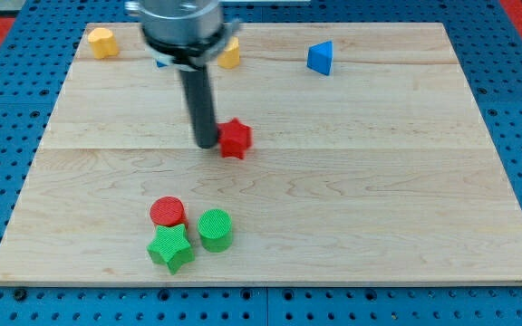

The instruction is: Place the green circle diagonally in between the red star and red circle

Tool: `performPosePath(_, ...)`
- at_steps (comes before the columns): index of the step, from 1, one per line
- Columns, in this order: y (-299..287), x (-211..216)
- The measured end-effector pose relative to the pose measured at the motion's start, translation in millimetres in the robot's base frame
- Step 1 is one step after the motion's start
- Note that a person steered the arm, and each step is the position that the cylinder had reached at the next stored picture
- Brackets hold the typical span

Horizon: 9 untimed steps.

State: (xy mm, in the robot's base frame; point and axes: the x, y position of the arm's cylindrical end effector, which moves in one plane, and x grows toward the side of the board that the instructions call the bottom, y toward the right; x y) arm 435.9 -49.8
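The green circle [215,228] sits near the view's bottom, just right of the red circle [168,212] and the green star [170,248]. The red star [235,139] lies near the board's middle, well above them. My tip [207,144] rests on the board right beside the red star's left side, touching or nearly touching it, far above the green circle.
A yellow block [103,42] sits at the view's top left. Another yellow block [230,53] and a mostly hidden blue block [162,62] lie behind the rod at the top. A blue triangle-like block [321,58] sits top right of centre. The wooden board [379,181] has edges all round.
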Motion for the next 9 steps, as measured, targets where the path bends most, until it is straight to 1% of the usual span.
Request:
performPosePath(1, 32, 15)
performPosePath(2, -20, 59)
performPosePath(3, 89, 88)
performPosePath(4, 110, 173)
performPosePath(5, 67, 179)
performPosePath(6, -10, 166)
performPosePath(7, -29, 109)
performPosePath(8, -28, 72)
performPosePath(9, -27, 85)
